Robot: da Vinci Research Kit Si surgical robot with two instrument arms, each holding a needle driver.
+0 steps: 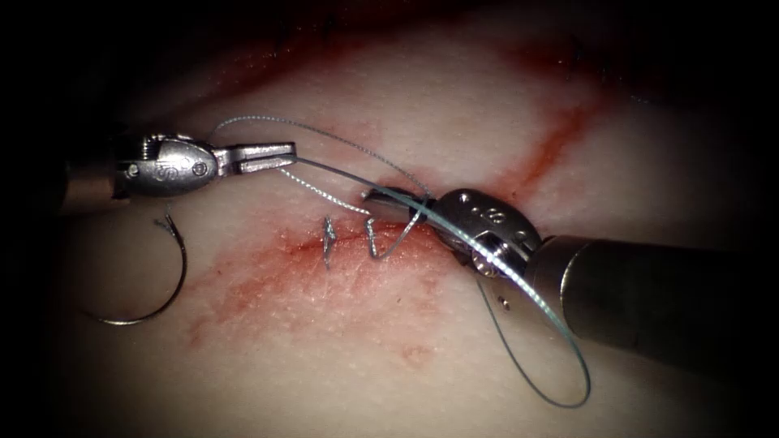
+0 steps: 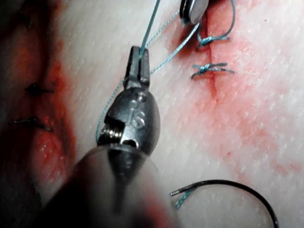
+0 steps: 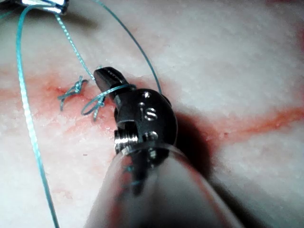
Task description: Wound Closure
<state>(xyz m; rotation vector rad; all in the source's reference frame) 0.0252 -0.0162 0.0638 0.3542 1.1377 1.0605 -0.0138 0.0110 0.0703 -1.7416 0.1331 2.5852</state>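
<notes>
**Thread held at the cut, needle lying free on the left**

The left pincer point(image 1: 272, 156) is closed on the thread point(image 1: 341, 173), gripping it at the very tips; the strand runs from there toward the cut point(image 1: 357, 239). The right pincer point(image 1: 388, 196) sits just right of the nearer knot, its tip pointing left at the cut, with thread looped around its neck; whether its jaws are together or apart cannot be told, nor whether they grip anything.

The needle point(image 1: 166, 280) lies loose on the tissue point(image 1: 454, 105), well left of the cut and below the left pincer, out of the flesh, held by neither tool. Two knots already sit across the cut: one point(image 1: 329, 238) on the left, one point(image 1: 372, 240) beside it, close to the right pincer. A long slack loop of thread point(image 1: 560, 365) trails off to the right, under the right shaft. Red fluid point(image 1: 276, 280) stains the tissue around the cut.

Judging by the loop on the right pincer, a knot is under way. Doing it well calls for even tension on both ends, pulled level with the tissue, and keeping the slack clear of the loose needle.
</notes>
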